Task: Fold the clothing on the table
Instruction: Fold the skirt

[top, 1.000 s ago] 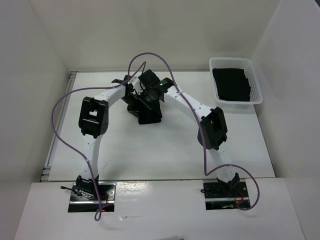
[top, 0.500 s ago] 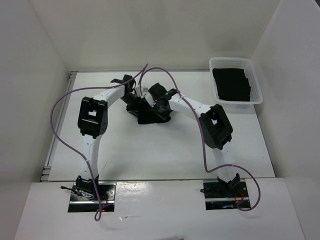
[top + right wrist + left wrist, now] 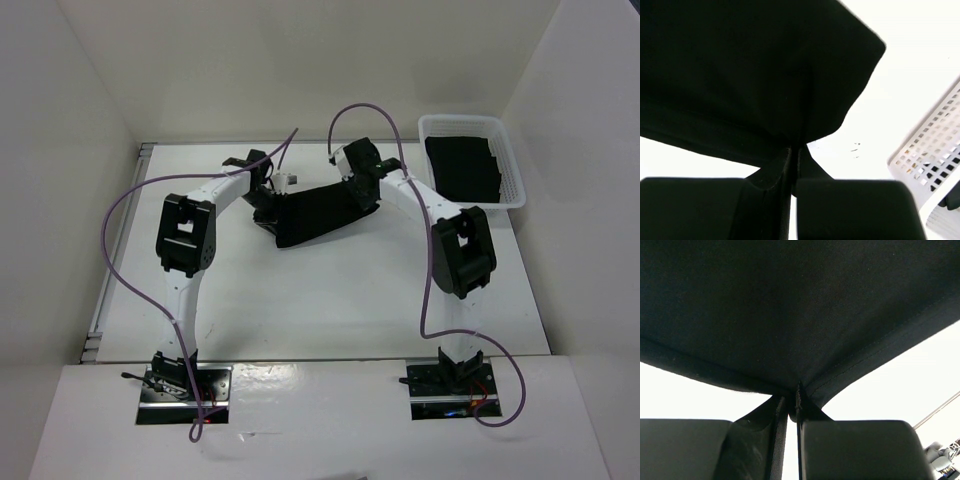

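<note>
The black clothing [image 3: 318,212] hangs stretched between my two grippers over the far middle of the white table [image 3: 300,300]. My left gripper [image 3: 268,196] is shut on its left end, fabric pinched between the fingers [image 3: 792,405]. At the garment's right end my right gripper [image 3: 362,186] is shut on it as well; the cloth bunches into the jaws [image 3: 792,152]. Dark fabric fills the upper part of both wrist views [image 3: 790,305] [image 3: 740,75]. The lower left corner of the clothing droops toward the table [image 3: 290,238].
A white lattice basket [image 3: 512,185] stands at the back right holding folded black cloth [image 3: 462,168]; its corner shows in the right wrist view [image 3: 932,160]. White walls close in left, back and right. Purple cables loop above both arms.
My right gripper has pulled right and back with the garment's edge, drawing the bunched clothing out into a wide band. The left gripper has held its place.
</note>
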Tool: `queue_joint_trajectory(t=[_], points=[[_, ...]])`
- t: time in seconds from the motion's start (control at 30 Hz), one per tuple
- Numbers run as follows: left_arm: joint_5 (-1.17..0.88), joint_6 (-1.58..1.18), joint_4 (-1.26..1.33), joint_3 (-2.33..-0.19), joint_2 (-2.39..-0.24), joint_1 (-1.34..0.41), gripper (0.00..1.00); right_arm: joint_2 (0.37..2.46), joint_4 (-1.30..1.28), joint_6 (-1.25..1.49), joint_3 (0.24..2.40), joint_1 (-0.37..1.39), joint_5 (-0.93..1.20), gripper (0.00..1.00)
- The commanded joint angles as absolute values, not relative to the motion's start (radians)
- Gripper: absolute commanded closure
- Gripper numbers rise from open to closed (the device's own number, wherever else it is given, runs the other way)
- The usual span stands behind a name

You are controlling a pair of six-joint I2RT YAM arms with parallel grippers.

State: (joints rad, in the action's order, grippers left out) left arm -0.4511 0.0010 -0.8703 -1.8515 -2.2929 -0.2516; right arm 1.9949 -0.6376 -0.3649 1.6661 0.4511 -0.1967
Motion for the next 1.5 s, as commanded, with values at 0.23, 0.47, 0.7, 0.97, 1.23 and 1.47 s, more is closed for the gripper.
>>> queue_joint_trajectory(t=[0.23, 0.47, 0.7, 0.97, 1.23, 1.47], points=[[-0.449, 0.031, -0.887, -1.847, -2.237, -0.253, 0.84, 1.97, -0.595, -0.383, 1.677, 0.446, -0.222, 1.0], [-0.449, 0.041, -0.914, -1.894, -2.206, -0.23, 0.54, 1.979, -0.614, -0.393, 1.733, 0.479, -0.232, 1.0], [-0.468, 0.041, -0.943, -1.94, -2.175, -0.158, 0.18, 1.979, -0.623, -0.402, 1.753, 0.537, -0.261, 1.0], [-0.515, 0.072, -1.006, -1.963, -2.103, -0.006, 0.09, 1.979, -0.614, -0.431, 1.744, 0.6, -0.313, 1.0], [-0.515, 0.112, -1.034, -1.901, -1.99, 0.13, 0.09, 1.997, -0.585, -0.469, 1.721, 0.704, -0.371, 1.0], [-0.485, 0.13, -1.005, -1.792, -1.89, 0.153, 0.08, 2.069, -0.575, -0.488, 1.744, 0.791, -0.38, 0.94]])
